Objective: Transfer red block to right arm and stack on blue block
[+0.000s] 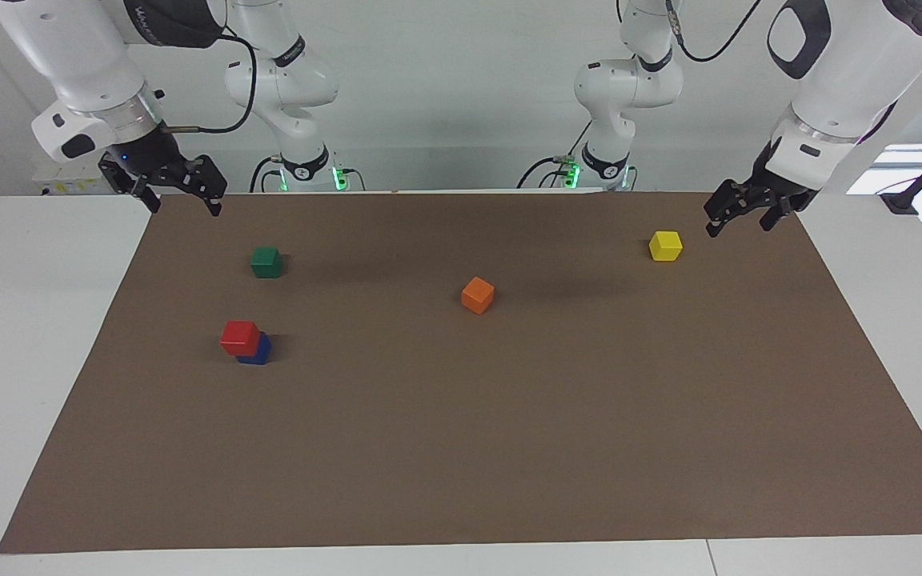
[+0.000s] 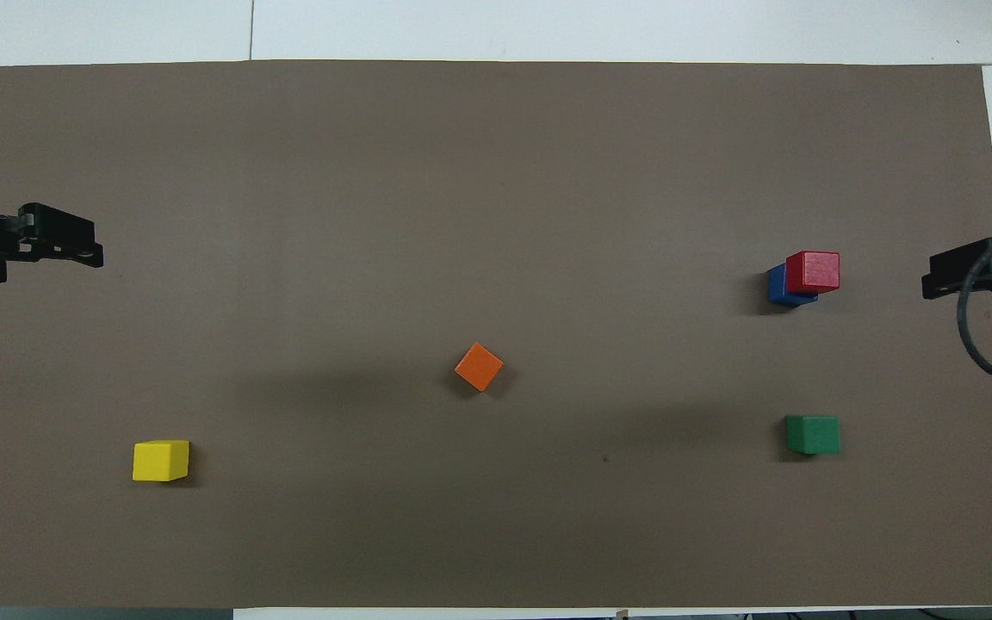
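place: robotics lab | evidence: twin white arms [image 1: 93, 56], brown mat [image 1: 509, 416]

White tabletop [image 1: 29, 336], a big brown mat [image 1: 509, 432] spread flat over most of it (white edges peek out all around), a plain pale wall [image 1: 445, 96] at the back, small green lights [image 1: 338, 178] glowing low by the wall, bright window [image 1: 901, 172] at one corner

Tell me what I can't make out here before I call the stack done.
- blue block: mostly covered by the red block in both views, so how far they overlap is unclear.
- left gripper and right gripper: overhead view's side edges cut off their wrists.
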